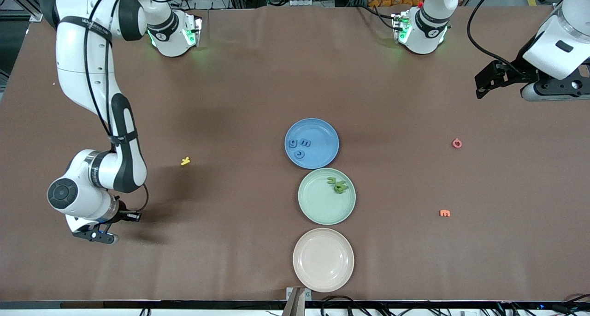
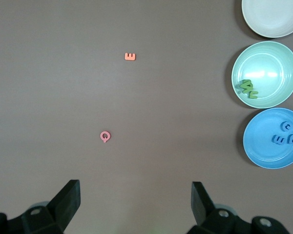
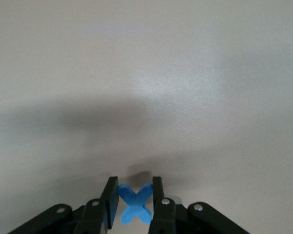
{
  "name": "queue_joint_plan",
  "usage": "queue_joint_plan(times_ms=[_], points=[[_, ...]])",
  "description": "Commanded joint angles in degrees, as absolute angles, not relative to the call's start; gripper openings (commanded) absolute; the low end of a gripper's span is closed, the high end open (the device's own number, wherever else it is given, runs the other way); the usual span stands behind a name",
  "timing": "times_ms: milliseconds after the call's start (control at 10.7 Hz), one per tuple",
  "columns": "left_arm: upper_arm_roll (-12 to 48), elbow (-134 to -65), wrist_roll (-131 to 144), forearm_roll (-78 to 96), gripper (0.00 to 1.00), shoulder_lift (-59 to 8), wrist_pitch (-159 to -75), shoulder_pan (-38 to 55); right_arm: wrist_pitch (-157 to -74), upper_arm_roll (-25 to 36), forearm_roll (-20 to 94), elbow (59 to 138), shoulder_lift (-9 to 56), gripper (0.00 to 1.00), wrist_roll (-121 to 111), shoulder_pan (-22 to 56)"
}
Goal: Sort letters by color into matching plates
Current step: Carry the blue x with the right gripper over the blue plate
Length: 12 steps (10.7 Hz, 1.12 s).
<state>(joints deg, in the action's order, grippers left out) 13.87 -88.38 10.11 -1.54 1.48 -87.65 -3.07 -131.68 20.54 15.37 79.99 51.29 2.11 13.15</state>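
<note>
Cream plate [image 1: 323, 259] hugs table edge [image 1: 184, 299].

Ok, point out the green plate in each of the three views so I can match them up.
Front view: the green plate sits mid-table between the blue plate and the cream plate, nearer the camera than the blue one.
Left wrist view: green plate at the frame's edge, again between blue and cream.
Right wrist view: not in it.
Shared landmark: the green letters lying in it.
</note>
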Motion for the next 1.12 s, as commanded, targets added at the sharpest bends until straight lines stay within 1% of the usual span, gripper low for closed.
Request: queue_joint_plan(times_ms=[0,186,373,652,839,1025], points=[[13.8,-87.98,8.88,-1.41,1.0,1.85,-87.19,-3.43,-125.96,18.82,14.24,79.63,46.51,0.22,-0.09,14.76],[13.8,-87.98,8.88,-1.41,1.0,1.93,-87.1,-3.43,-125.42,14.0,13.54,79.37,44.48,0.22,-0.88,15.55],[13.71,-87.98,8.88,-1.41,1.0,1.93,-87.1,-3.51,-122.28,11.26,11.61,76.05,44.47,0.22,-0.79,19.23],[13.71,-87.98,8.88,-1.41,1.0,1.93,-87.1,-3.52,-115.77,10.02,11.51,70.68,44.47,0.22,0.09,27.57],[13.71,-87.98,8.88,-1.32,1.0,1.93,-87.1,-3.52,-115.31,10.02,11.43,70.31,44.73,0.22,0.18,34.24],[13.62,-87.89,8.88,-1.41,1.0,1.93,-87.1,-3.78,-115.31,10.02,11.34,70.4,45.09,0.22,0.18,39.26]])
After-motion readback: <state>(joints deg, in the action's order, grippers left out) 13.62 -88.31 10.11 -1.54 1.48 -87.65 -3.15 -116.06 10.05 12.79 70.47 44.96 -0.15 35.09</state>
